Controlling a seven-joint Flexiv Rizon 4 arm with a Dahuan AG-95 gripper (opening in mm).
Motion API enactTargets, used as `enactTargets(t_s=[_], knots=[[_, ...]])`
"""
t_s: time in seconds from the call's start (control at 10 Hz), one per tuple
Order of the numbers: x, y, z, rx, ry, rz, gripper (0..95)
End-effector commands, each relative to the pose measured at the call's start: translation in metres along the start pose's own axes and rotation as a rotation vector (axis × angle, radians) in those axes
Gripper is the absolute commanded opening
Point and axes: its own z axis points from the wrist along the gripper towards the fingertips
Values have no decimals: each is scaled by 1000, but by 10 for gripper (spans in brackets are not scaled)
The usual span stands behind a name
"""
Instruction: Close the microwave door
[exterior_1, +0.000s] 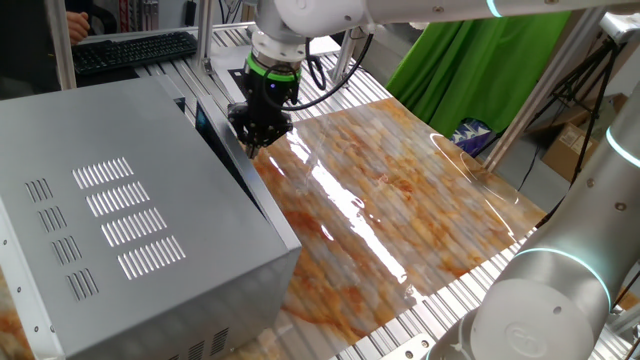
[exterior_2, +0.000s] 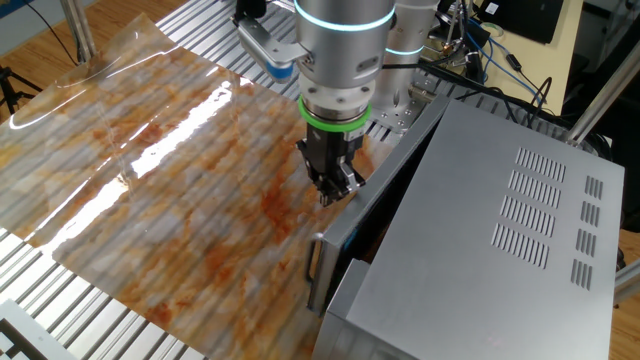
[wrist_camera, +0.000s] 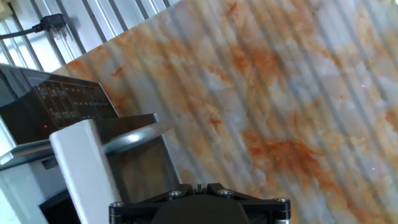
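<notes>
The microwave (exterior_1: 110, 200) is a large grey slotted box on the left; it also shows on the right in the other fixed view (exterior_2: 480, 230). The microwave door (exterior_2: 350, 235) stands slightly ajar, with a narrow dark gap behind it, and is a thin grey strip (exterior_1: 238, 168) in this view. My gripper (exterior_2: 333, 190) is shut and empty, its tips at the outer face of the door near the top edge (exterior_1: 256, 140). In the hand view the door's pale edge (wrist_camera: 84, 168) and silver handle (wrist_camera: 134, 138) lie just left of my gripper (wrist_camera: 199, 186).
An orange marbled glossy sheet (exterior_1: 400, 190) covers the slatted aluminium table in front of the microwave. A keyboard (exterior_1: 130, 50) lies behind it. A green cloth (exterior_1: 470, 60) hangs at the back right. The lower part of my own arm stands at the bottom right.
</notes>
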Motion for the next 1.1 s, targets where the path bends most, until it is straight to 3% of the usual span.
enactTargets(t_s=[0.1,0.7,1.1], knots=[[1,1,1,-1,0,2,0],[17,17,1,-4,1,39,0],[19,19,-1,-3,2,44,0]])
